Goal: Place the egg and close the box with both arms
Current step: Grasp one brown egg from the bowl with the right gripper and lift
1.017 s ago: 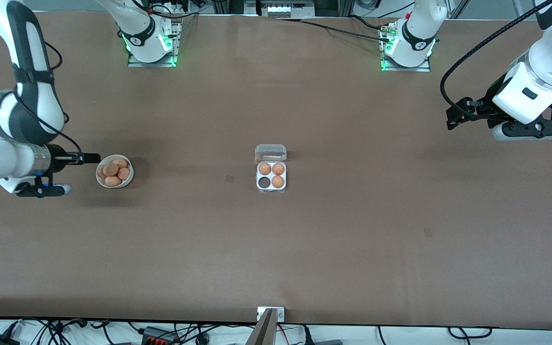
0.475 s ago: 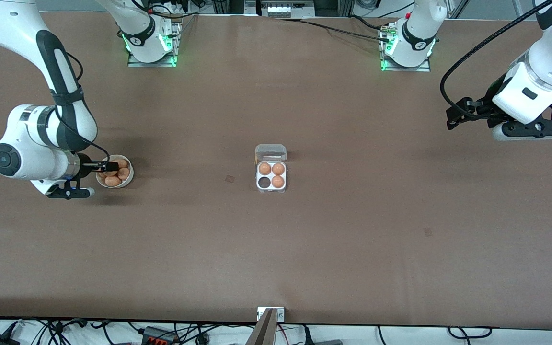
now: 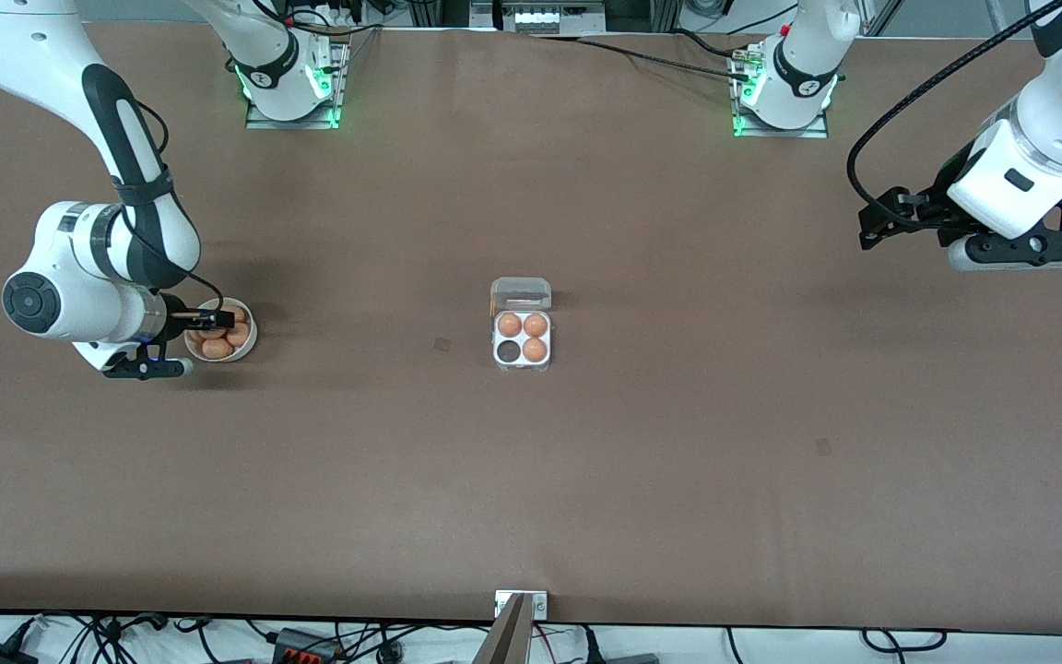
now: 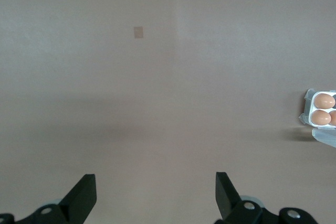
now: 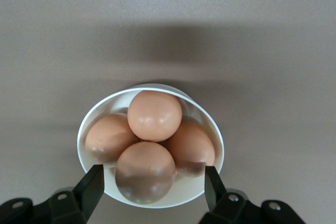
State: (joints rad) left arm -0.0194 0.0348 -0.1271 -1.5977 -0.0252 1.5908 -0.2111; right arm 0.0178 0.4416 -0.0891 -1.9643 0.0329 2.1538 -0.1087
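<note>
Right pincer [image 5: 152, 184] straddles egg [image 5: 145, 171] in bowl [image 5: 207, 121]; left pincer [image 4: 156, 195] waits open.

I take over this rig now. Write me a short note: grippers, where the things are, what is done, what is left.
Right gripper: open, fingers either side of the nearest egg in the white bowl, which holds four eggs; nothing gripped yet.
Left gripper: open, empty, waiting over bare table at its own end.
Box: mid-table, lid open, three cells filled, one cell empty.
Done: reach to the bowl.
Left: grip egg, place it in the empty cell, close lid with both arms.
</note>
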